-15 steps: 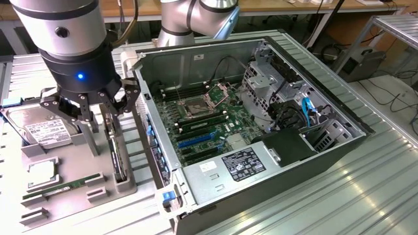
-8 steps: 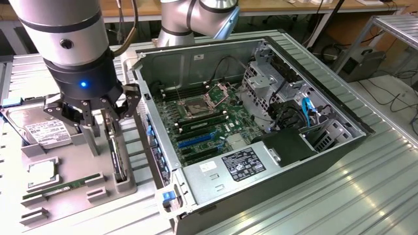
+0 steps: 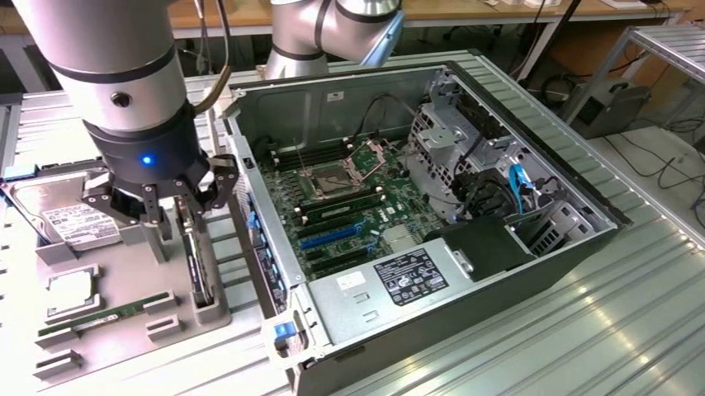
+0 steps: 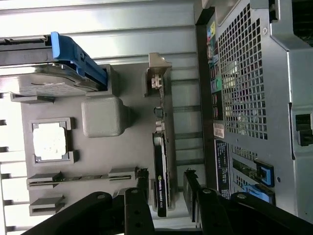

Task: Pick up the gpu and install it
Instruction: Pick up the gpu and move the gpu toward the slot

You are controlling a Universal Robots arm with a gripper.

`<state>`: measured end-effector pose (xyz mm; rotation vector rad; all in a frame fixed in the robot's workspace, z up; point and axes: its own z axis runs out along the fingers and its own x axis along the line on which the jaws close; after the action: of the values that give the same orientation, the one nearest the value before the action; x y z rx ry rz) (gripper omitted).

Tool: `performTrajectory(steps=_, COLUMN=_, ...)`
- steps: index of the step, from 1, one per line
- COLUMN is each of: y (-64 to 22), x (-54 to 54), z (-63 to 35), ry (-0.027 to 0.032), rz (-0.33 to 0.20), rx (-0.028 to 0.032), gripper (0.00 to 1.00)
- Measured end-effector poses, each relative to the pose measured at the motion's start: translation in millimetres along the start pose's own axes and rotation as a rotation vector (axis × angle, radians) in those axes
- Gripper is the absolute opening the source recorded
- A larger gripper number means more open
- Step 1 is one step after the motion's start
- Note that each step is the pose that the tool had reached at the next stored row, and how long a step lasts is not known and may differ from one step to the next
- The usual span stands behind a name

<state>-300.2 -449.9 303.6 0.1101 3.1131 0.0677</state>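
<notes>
The claw (image 4: 166, 190) is hovering open, its fingers (image 4: 133, 210) straddling the gpu (image 4: 164, 147), which is standing on edge in the grey holder tray (image 4: 132, 147) beside the computer case (image 4: 254, 98) on the table (image 4: 122, 39).

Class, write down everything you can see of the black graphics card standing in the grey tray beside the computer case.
The thin flat black graphics card has a silvery metal bracket at one end and a small logo label along its edge. It stands on edge in a slot of the grey moulded tray, beside the open computer case. The gripper straddles it, with one open black finger on each side; the fingers seemingly do not touch it.
</notes>
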Motion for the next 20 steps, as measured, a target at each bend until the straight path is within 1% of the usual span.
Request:
performTrajectory(steps=3, y=-0.3, x=0.7, z=6.8, ry=0.0002, rz=-0.005, rx=-0.0001, gripper=0.42)
performTrajectory(steps=5, y=-0.7, x=1.4, z=14.4, ry=0.0005, rz=-0.01, rx=-0.0003, gripper=0.42)
performTrajectory(steps=14, y=-0.8, x=2.4, z=34.9, ry=0.0006, rz=-0.013, rx=-0.0004, gripper=0.42)
performTrajectory(steps=17, y=1.2, x=2.8, z=42.8, ry=0.0007, rz=-0.013, rx=-0.0004, gripper=0.42)
performTrajectory(steps=20, y=4.2, x=3.3, z=48.1, ry=0.0005, rz=-0.011, rx=-0.0009, gripper=0.42)
